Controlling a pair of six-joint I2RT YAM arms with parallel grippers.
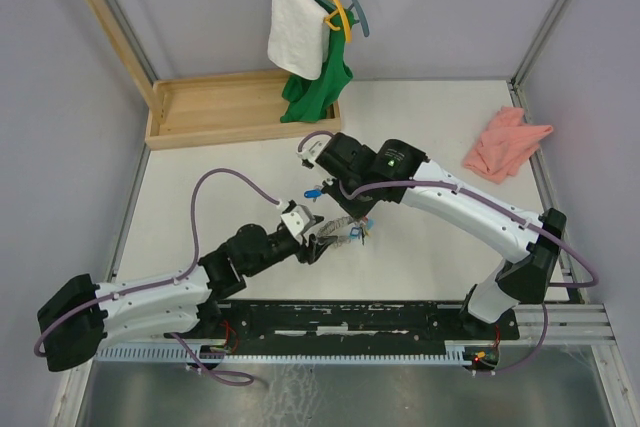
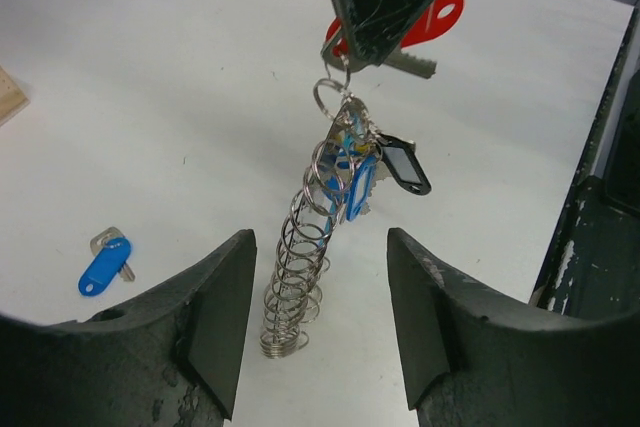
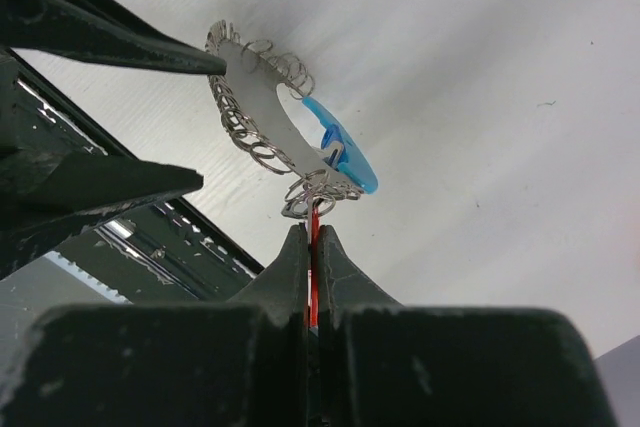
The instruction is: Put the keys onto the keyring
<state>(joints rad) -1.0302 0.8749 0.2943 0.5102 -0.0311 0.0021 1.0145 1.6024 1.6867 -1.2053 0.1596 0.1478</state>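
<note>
Well off to the far right we see a pink cloth [image 1: 505, 142] crumpled on the table [image 1: 440, 237]. At the far left a wooden tray [image 1: 230, 112] sits against the wall. Above it a white towel [image 1: 297, 35] and a green garment [image 1: 320, 92] hang from a yellow hanger [image 1: 335, 7] and a grey-blue hanger [image 1: 357, 9]. None of these is near the grippers.

Between the two grippers stands the keyring chain [image 2: 300, 257], a string of linked metal rings. Its lower end hangs in the air, off the table, and its upper end is lifted. Keys with a blue tag [image 2: 360, 187] and a black tag [image 2: 405, 165] hang on its upper part and crowd the top ring.

The right gripper [image 3: 312, 237] has its fingers pressed together on the red key [image 2: 440, 12], held above the chain with the key's blade sticking out sideways. The top ring hangs just under it; we cannot tell whether the key is threaded on. The left gripper [image 2: 320, 277] is spread wide and grips nothing. The chain's lower end lies in the gap between its fingers, and we cannot tell whether it touches either one. The blue key [image 2: 105, 265] lies flat on the table to the left of the chain, apart from both grippers.

The table is plain white, walled by pale grey panels. A black rail [image 1: 340, 315] along the near edge carries the arm bases.

We count at least four keys, one chain of many rings, two tags on it, two hangers, one cloth and one tray.
</note>
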